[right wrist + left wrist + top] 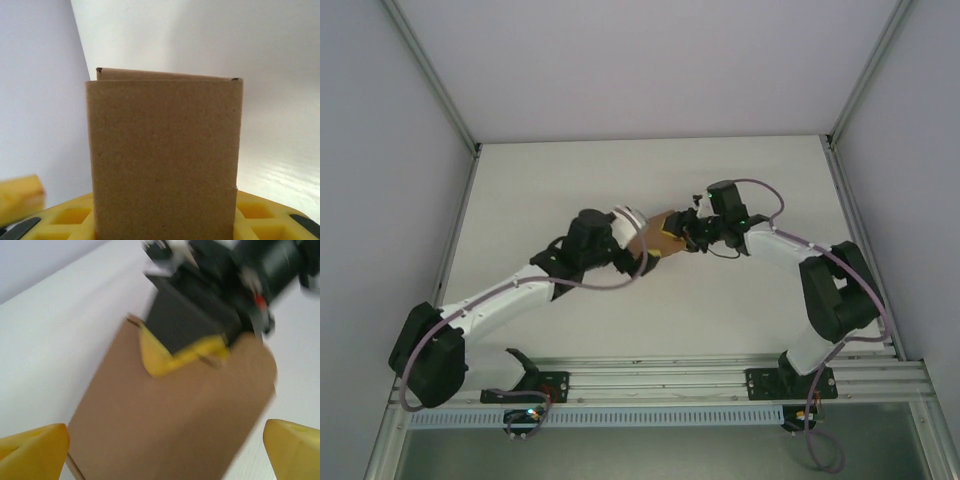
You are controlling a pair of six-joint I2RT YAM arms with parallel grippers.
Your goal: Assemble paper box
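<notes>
Plain brown paper box [162, 150], folded flat

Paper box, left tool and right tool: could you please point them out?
paper box [162, 160]: right wrist view, middle of its front panel.
left tool [165, 447]: left wrist view, midway between its yellow fingertips.
right tool [688, 235]: top external view, midway between its fingertips.

White table [570, 175], pale walls [380, 150]

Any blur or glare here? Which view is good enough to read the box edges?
Left wrist: motion-blurred throughout, box edges smeared. Right wrist: box sharp, cardboard grain readable, mild glare on the white surface at lower right, so this is the best view for edges. Top view: even soft light, faint shadows, box small in frame.
</notes>
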